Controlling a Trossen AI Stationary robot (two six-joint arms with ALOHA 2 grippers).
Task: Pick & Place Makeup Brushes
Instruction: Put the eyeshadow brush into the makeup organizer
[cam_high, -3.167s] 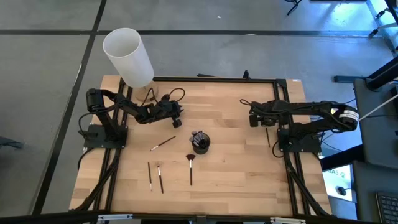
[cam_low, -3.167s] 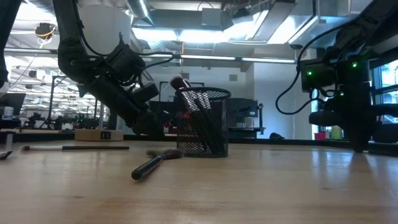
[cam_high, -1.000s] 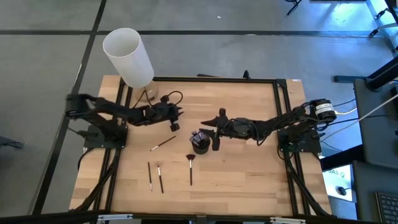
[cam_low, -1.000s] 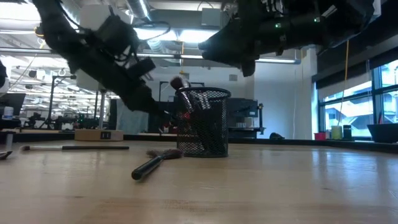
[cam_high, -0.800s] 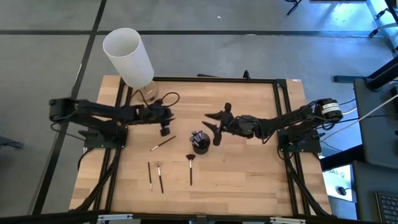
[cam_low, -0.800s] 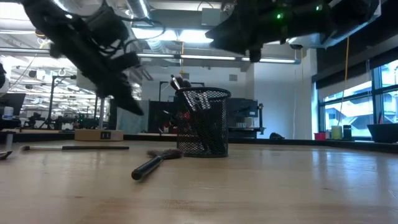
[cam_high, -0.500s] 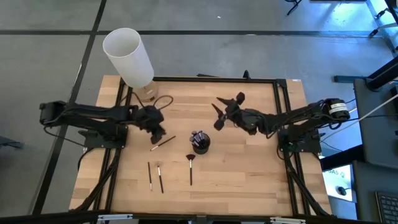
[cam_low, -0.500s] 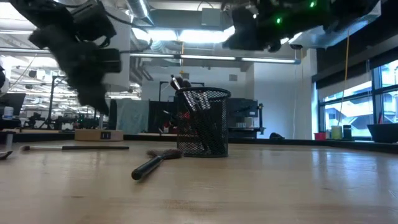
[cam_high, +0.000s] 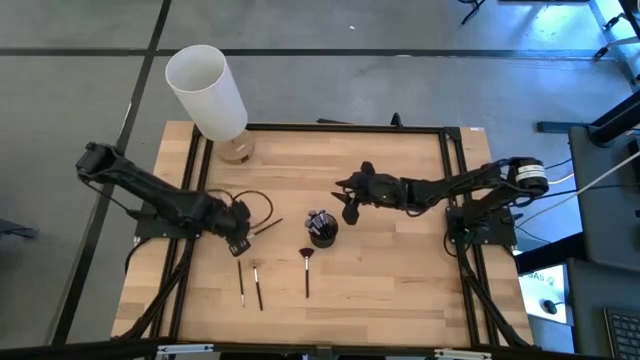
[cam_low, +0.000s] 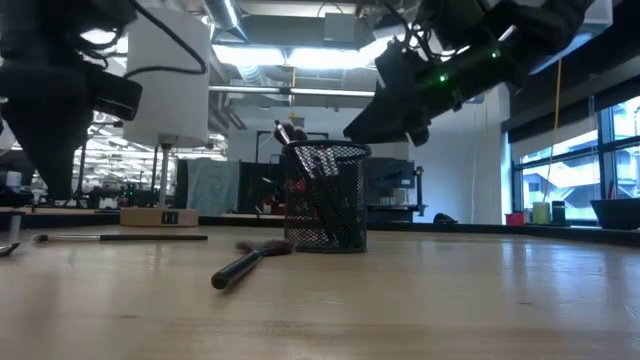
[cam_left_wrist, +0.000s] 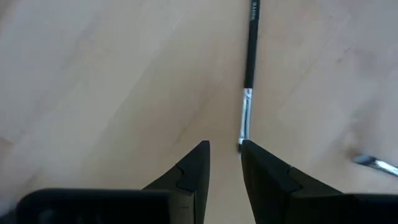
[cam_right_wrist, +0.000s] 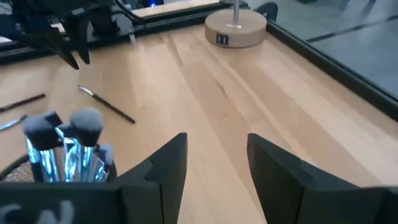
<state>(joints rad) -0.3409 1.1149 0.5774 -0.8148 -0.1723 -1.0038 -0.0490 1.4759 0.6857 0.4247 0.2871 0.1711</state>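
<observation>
A black mesh cup (cam_high: 320, 228) stands mid-table with several makeup brushes (cam_right_wrist: 62, 134) upright in it. Loose makeup brushes lie on the wood: a slanted one (cam_high: 266, 228), two side by side (cam_high: 248, 285) and a fan-shaped one (cam_high: 306, 270). My left gripper (cam_high: 240, 244) points down, open by a narrow gap, just above the metal end of the slanted brush; nothing is between its fingers. My right gripper (cam_high: 349, 212) hangs open in the air to the right of the cup and a little farther back, holding nothing.
A white cylinder lamp (cam_high: 205, 90) on a round wooden base (cam_right_wrist: 235, 30) stands at the far left corner. Black frame rails (cam_high: 455, 200) border the table. Bare wood lies to the right of the cup and along the near edge.
My left gripper has travelled toward the table's near left, tipped to point down and come low over the metal end of the slanted brush. My right gripper drew back from over the cup toward the far edge, then returned part of the way.
</observation>
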